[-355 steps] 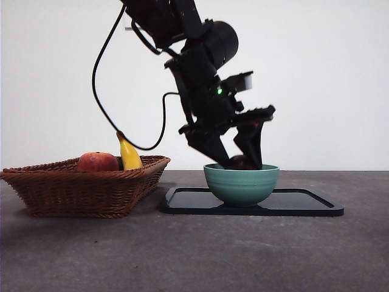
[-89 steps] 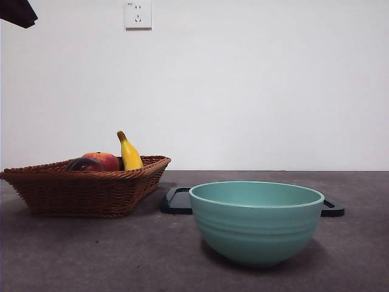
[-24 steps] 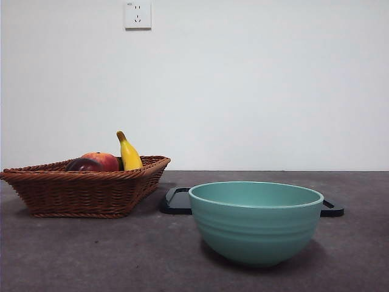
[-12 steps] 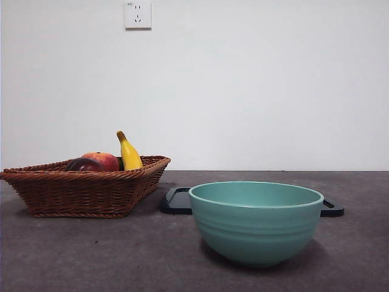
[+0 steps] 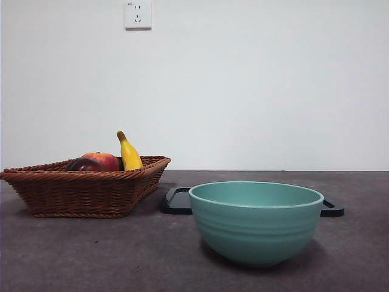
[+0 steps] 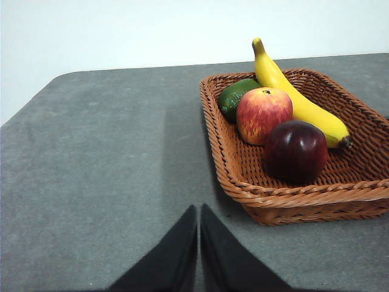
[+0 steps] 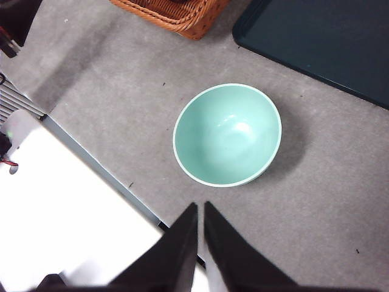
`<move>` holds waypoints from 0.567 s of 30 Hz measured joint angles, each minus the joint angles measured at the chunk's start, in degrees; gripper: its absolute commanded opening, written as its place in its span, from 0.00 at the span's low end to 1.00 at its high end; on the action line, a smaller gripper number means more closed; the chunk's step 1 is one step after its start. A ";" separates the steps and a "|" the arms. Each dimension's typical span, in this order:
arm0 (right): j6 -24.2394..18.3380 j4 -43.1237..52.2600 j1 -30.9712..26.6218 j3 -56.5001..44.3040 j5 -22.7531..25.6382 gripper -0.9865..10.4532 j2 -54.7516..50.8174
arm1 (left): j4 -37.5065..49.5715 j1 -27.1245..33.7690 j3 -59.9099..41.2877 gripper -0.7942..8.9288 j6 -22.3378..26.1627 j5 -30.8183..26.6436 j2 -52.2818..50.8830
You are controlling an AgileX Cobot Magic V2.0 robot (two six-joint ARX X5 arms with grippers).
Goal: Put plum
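The dark maroon plum [image 6: 296, 150] lies in the wicker basket [image 6: 285, 191] beside a red-yellow peach-like fruit [image 6: 263, 113]; in the front view only the top of the plum [image 5: 83, 164] shows over the basket [image 5: 85, 188] rim. My left gripper [image 6: 199, 213] is shut and hangs above the bare table, well apart from the basket. My right gripper [image 7: 200, 210] is shut, high above the table near the empty teal bowl [image 7: 227, 134]. The bowl [image 5: 256, 220] stands on the table in front of the dark tray [image 5: 176, 201]. Neither arm appears in the front view.
A yellow banana [image 6: 298, 97] and a green fruit [image 6: 236, 97] also lie in the basket. The dark tray [image 7: 328, 42] lies beyond the bowl. A white surface [image 7: 67, 207] borders the table edge in the right wrist view. A wall socket [image 5: 138, 14] sits high on the wall.
Earlier an arm held the plum over the bowl on the tray; now the plum is in the basket and the bowl stands nearer. Nothing has moved in the last second.
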 measured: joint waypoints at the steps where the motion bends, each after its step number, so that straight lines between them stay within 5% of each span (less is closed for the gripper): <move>1: 0.00 0.00 0.00 0.00 0.02 0.09 0.00 | 0.00 0.00 0.00 0.09 0.00 0.00 0.00; 11: -1.95 0.63 -0.76 0.00 0.70 0.09 -0.44 | 0.00 0.00 0.00 0.09 0.00 0.00 0.00; 17: -8.09 14.67 -11.61 -2.95 3.15 0.09 -4.11 | 0.00 0.00 0.00 0.09 0.00 0.00 0.00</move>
